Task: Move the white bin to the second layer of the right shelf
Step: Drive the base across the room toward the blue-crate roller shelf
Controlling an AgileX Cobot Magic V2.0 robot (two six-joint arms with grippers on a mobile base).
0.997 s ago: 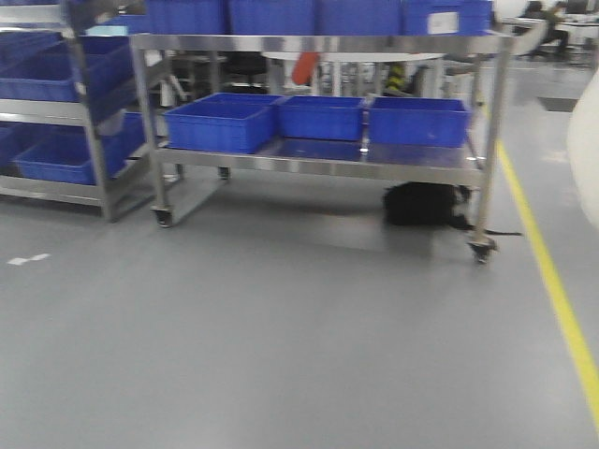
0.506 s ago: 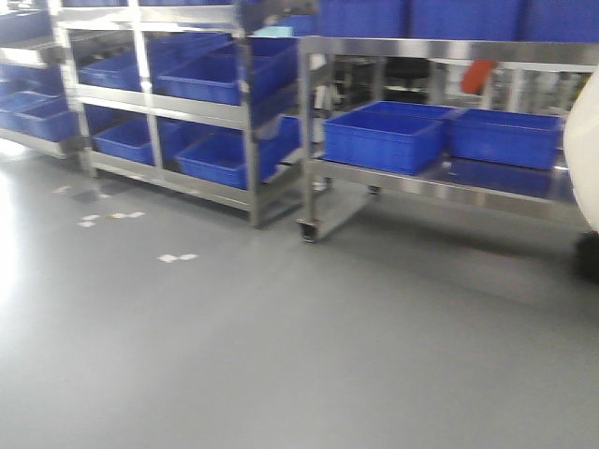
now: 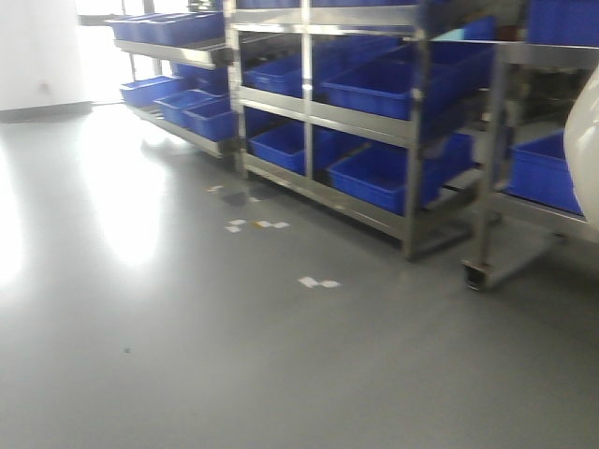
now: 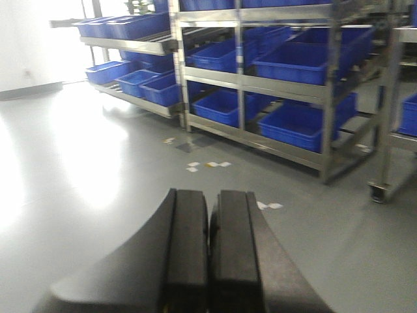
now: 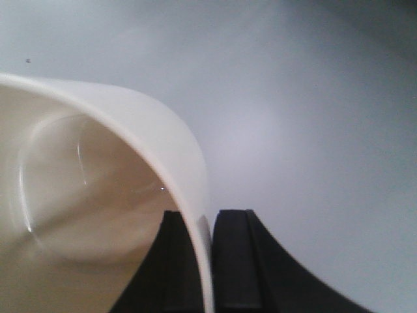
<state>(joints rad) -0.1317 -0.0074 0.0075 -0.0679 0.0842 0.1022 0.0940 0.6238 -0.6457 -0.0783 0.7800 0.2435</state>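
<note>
Left wrist view, then right: white bin [image 5: 98, 176] hangs over the floor [image 5: 313, 98].
Left hand [image 4: 210, 195] is closed on nothing, blue crates [image 4: 296, 127] ahead. Right hand [image 5: 207, 222] pinches the bin's thin rim wall; it seems light, stiff and glossy, so maybe slippery.

Wheeled cart [image 3: 485, 187] now far right, rack [image 3: 328, 114] central.

One white bin [image 5: 140, 140], three steel racks [image 3: 415, 159] (blue crates [image 3: 384, 178]: uncountable blur).
</note>
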